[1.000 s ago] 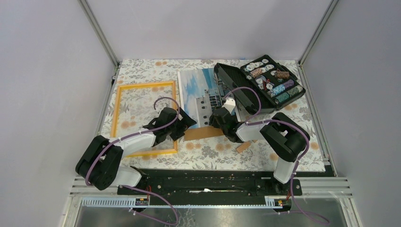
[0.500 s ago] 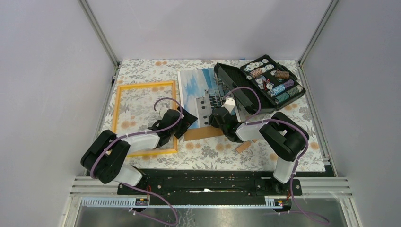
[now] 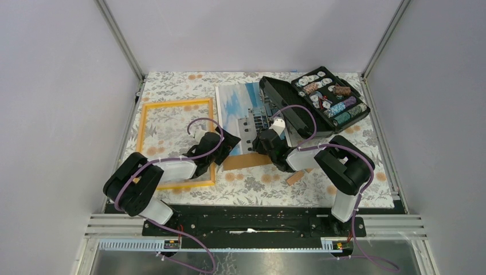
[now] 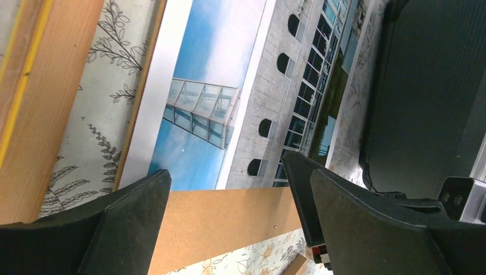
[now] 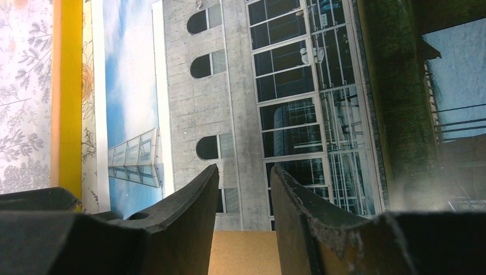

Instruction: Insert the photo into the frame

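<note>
The photo (image 3: 239, 112) of a white building under blue sky lies face up in the middle of the table, on a brown backing board (image 3: 246, 161) that sticks out at its near edge. To its left the orange-yellow frame (image 3: 175, 103) lies flat. My left gripper (image 3: 228, 141) is open over the photo's near left corner; in the left wrist view it (image 4: 226, 166) straddles the edge between photo (image 4: 229, 86) and board (image 4: 229, 220). My right gripper (image 5: 245, 169) stands partly open with nothing between its fingers, low over the photo (image 5: 258, 86) near its near edge.
An open black case of chips (image 3: 321, 103) stands at the back right, its lid touching the photo's right edge. A small wooden block (image 3: 295, 177) lies near the right arm. The flowered cloth (image 3: 258, 186) covers the table; side walls close in.
My left arm has reached a little farther forward, bringing its open gripper to the photo's near left corner. The right arm and the photo have not moved.
</note>
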You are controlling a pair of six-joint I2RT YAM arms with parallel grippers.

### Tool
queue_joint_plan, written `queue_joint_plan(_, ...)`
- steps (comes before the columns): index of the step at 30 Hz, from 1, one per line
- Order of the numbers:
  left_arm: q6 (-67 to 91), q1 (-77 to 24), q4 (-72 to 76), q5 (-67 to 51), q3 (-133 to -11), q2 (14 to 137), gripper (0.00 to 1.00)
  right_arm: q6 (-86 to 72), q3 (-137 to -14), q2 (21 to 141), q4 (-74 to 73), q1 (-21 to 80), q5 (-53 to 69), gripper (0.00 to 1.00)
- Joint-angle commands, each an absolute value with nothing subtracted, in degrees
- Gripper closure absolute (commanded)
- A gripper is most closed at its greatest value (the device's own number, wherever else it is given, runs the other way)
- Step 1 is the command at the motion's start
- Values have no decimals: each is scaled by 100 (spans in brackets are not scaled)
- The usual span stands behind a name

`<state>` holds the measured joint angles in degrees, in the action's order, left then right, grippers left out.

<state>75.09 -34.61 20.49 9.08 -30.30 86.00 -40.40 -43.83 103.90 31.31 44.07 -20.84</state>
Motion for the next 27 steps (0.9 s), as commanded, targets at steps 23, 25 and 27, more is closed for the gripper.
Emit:
queue_joint_plan(23,7916,-3762,1622,1885,-2632,8498,2,-4075,-4320,10574,2795,4335,-1759,54)
queue_joint_plan(25,7897,-3761,1825,1843,-2612,8573,4,-4074,-4316,10581,2802,4333,-1740,54)
queue_joint_plan(27,7914,-3762,1946,1830,-2603,8646,4,-4070,-4324,10583,2819,4333,-1717,54)
